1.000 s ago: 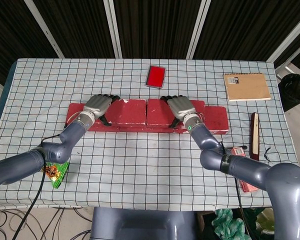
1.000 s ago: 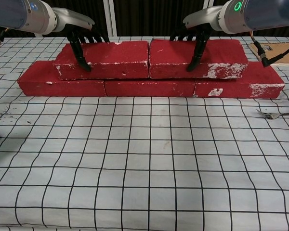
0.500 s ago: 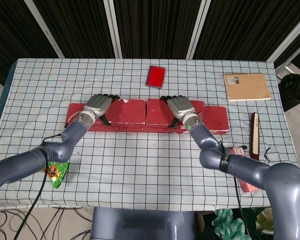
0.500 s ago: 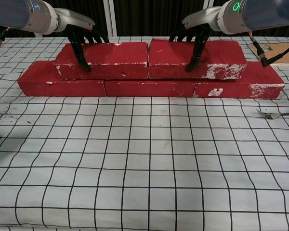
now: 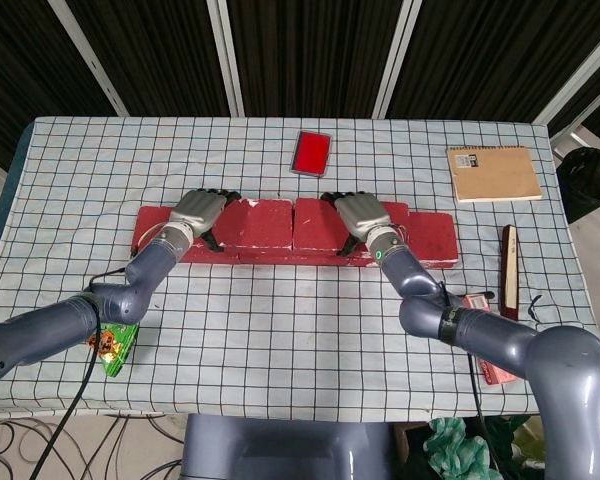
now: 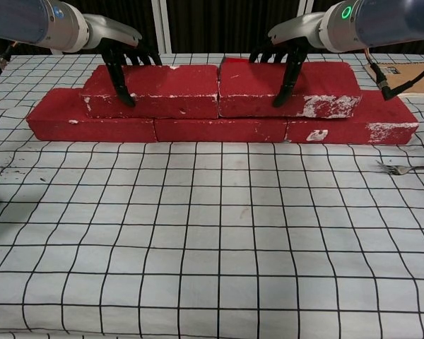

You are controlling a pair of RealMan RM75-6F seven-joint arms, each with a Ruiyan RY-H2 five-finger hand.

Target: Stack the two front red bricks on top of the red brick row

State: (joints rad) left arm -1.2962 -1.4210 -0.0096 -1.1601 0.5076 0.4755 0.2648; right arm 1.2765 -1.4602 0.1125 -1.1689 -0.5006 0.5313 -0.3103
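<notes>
two red bricks sit stacked on the red brick row (image 6: 219, 130) at the middle of the chest view, just above the frame's centre line. the left upper brick (image 6: 155, 90) and the right upper brick (image 6: 318, 86) lie end to end, their inner ends touching near the middle of the frame, each resting across the bricks of the bottom row, which sticks out past them at both the left and right ends.

the left hand (image 6: 124, 60) is at the upper left of the chest view, draped over the top of the left upper brick, with the thumb down its front face and dark fingers (image 6: 147, 56) curled over the back edge, so it grips that brick. the right hand (image 6: 286, 56) at the upper right does the same on the right upper brick, thumb pressed on the front face, fingers over the back.

in the head view the checked tablecloth (image 5: 280, 310) fills the middle. a small red case (image 5: 311, 152) lies above the bricks, a brown notebook (image 5: 494, 173) at the upper right, a dark red bar (image 5: 509, 270) at the right edge, a green packet (image 5: 111, 346) at the lower left. a fork (image 6: 408, 169) lies at the right edge of the chest view.
</notes>
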